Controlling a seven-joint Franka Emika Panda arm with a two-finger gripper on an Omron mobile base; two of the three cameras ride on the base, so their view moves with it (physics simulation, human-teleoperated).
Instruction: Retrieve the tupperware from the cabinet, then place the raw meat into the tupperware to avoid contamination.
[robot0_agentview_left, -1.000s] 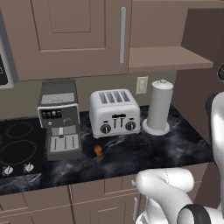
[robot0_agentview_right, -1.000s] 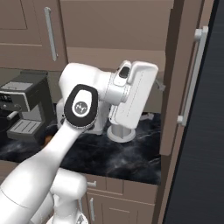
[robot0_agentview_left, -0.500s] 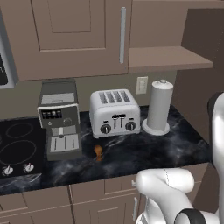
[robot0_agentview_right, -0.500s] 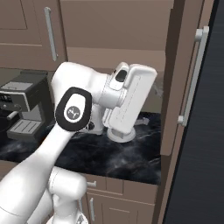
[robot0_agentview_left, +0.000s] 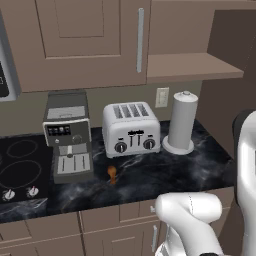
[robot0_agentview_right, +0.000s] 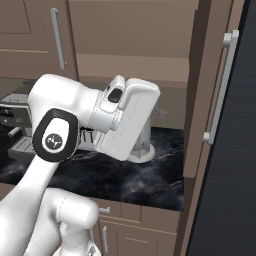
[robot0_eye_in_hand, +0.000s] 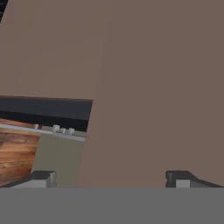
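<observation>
Pincer (robot0_eye_in_hand: 112, 177) is spread wide, empty, facing the brown wooden panelled cabinet (robot0_agentview_left: 90, 40); tiny orange-brown drumstick-shaped raw meat (robot0_agentview_left: 112, 173) sits lower-centre on the black marble table (robot0_agentview_left: 150, 175), so a blind swing could smack a door.

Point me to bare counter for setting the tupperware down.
Free: dark counter in front of the toaster and grey cylinder, right of the raw meat. Crowded: back row, where coffee machine, toaster and cylinder stand side by side.
</observation>
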